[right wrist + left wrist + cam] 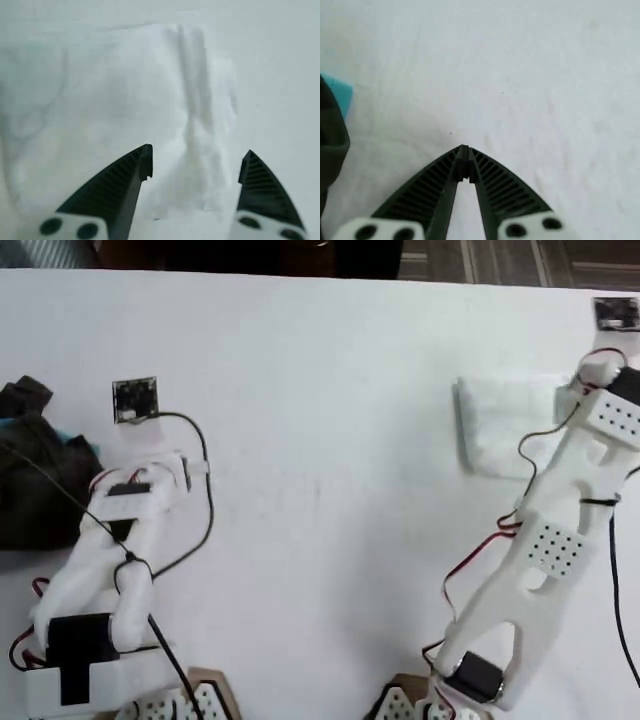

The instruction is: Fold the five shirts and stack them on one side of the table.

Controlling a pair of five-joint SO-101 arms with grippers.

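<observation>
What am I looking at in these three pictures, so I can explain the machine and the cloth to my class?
These are two white robots, the left arm and the right arm, at a white table. One picture looks down from above. The other two come from a camera on each arm's wrist and show its black pincers. The left gripper is shut and empty, near a dark pile of clothes. The right gripper is open over a folded white shirt.

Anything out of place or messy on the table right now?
Only the crumpled heap of dark and blue shirts at the left edge of the white table: it is bunched and unfolded. The folded white shirt on the right side lies flat beneath the open right gripper. Nothing looks spilled or damaged.
</observation>
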